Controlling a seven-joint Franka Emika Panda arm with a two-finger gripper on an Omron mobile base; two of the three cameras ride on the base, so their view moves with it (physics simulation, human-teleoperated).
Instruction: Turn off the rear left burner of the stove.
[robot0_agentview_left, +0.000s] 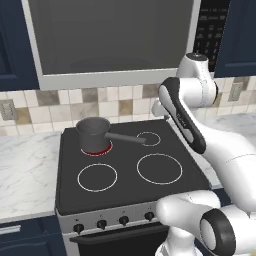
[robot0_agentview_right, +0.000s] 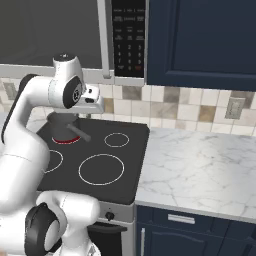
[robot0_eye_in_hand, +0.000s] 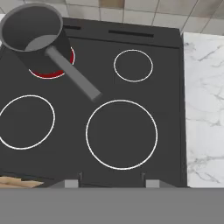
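On the stove (robot0_agentview_left: 67, 192) front, small stiff knobs (robot0_agentview_left: 101, 224) are to be pinched and twisted; jaw state cannot be told.

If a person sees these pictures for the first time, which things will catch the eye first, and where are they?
The eye goes first to the red glowing rear left burner on the flat black glass stove, under a dark grey saucepan whose long handle points toward the small white-outlined ring at the rear right. Next comes the big white robot arm rising over the stove's right side, with a row of small black knobs along the silver front panel below.
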